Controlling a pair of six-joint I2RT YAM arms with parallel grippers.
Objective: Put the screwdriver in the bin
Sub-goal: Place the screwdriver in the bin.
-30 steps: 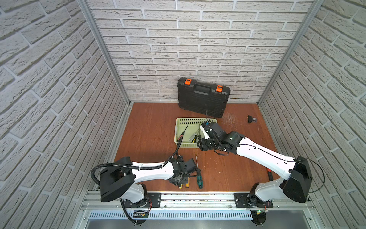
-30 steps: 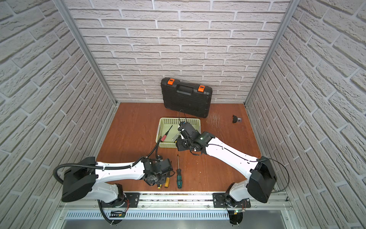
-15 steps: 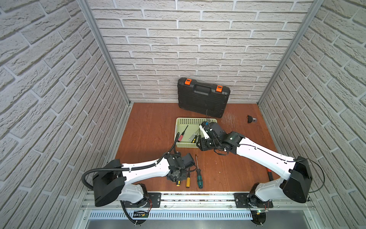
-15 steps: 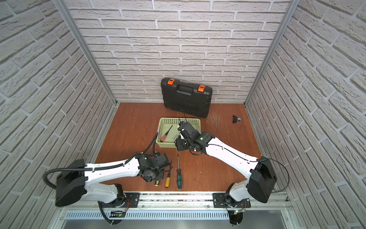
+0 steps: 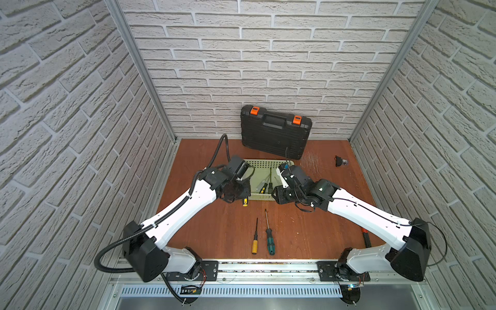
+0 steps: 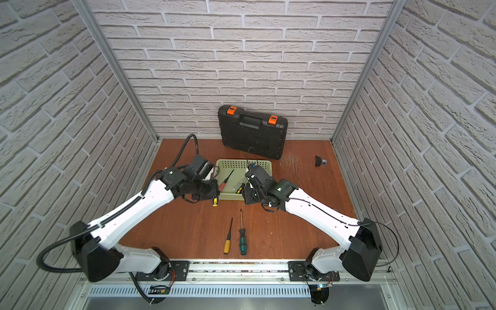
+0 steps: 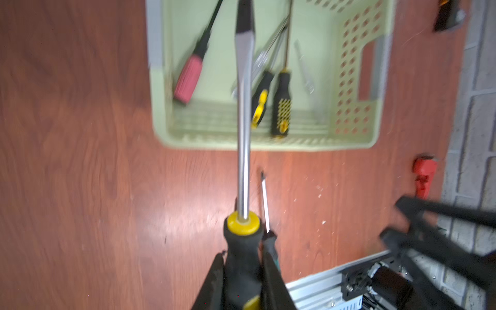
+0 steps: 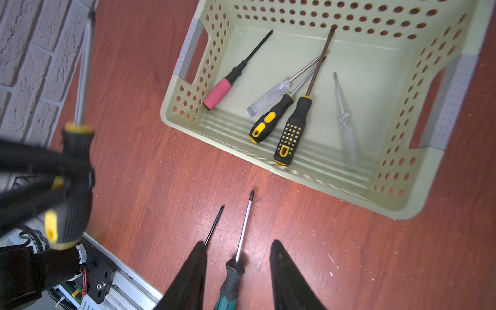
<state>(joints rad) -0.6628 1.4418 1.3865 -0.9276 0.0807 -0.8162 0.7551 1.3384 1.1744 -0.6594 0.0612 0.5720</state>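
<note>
Pale green bin holds five screwdrivers; two others lie on the table. The left gripper clamps one black-and-yellow screwdriver just beside the bin; the right gripper hangs empty, jaws apart.

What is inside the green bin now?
The bin holds five screwdrivers: a pink-handled one, a clear-handled one, two black-and-yellow ones and a slim clear one. In both top views the left arm and right arm cover its ends; the right wrist view shows its floor almost whole.
</note>
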